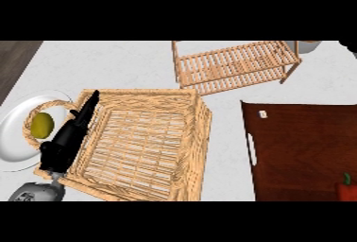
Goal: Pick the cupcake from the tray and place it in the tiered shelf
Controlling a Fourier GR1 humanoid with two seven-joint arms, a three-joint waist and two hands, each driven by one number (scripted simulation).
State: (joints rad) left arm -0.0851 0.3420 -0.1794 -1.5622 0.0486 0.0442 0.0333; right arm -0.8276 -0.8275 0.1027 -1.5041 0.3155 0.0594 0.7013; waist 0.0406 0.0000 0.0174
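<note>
1. At the left of the frame, I see my left hand stretched along the left rim of the wicker tray, black fingers straight and released, pointing toward the upper edge, holding nothing. Its grey forearm enters from the lower left corner.
2. Only a bit of my right hand appears at the upper right corner of the head view.
3. Where the cupcake is, I cannot tell: the tray's slatted floor shows nothing on it, and I see no cupcake on the table either.
4. Left of the tray, a white plate carries a yellow-green fruit, just beside my hand; I judge it a bystander to the task.
5. At the upper right stands the wooden tiered shelf, slats open to the top, close behind the tray's upper right corner, so only a short carry would be needed.
6. A dark brown board fills the lower right, with a red item at its edge, cut off by the frame.
7. My judgement: the hand lies flat and idle, not posed for a grasp.
</note>
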